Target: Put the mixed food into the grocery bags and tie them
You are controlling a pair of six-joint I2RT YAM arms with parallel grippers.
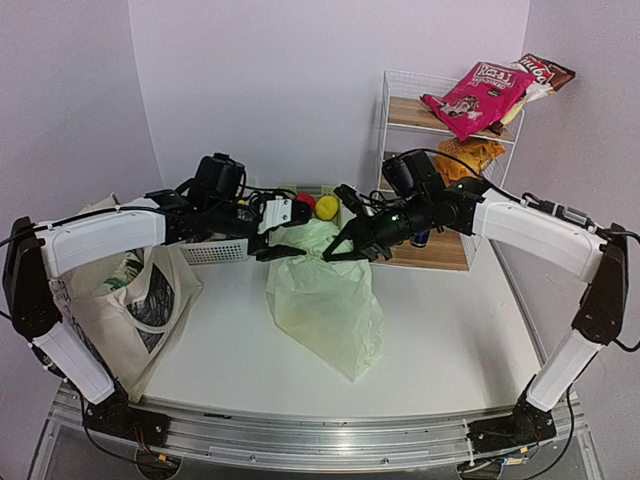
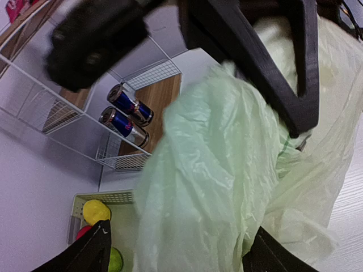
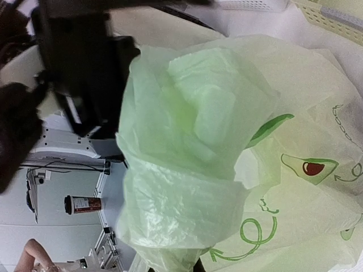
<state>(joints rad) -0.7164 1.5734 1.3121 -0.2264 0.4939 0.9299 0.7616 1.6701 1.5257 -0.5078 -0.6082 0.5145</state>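
The pale-green plastic bag (image 1: 325, 300) printed with avocado halves lies mid-table, its top lifted between my two grippers. My left gripper (image 1: 283, 250) is open, and its fingers (image 2: 85, 255) stand wide apart with a fold of the bag (image 2: 215, 187) between them. My right gripper (image 1: 345, 245) is shut on a bunched neck of the bag (image 3: 187, 187); its jaws (image 3: 193, 267) are mostly hidden by plastic. The cream canvas tote (image 1: 140, 290) stands at the left, under my left arm. Two drink cans (image 2: 127, 113) stand on the low shelf. What the bags hold is hidden.
A white wire rack (image 1: 445, 150) at the back right holds pink (image 1: 475, 95), brown (image 1: 545, 72) and orange (image 1: 470, 155) snack packets. A white basket (image 1: 215, 250) and a pale-green basket (image 1: 300, 190) with yellow fruit (image 1: 327, 207) stand behind the bag.
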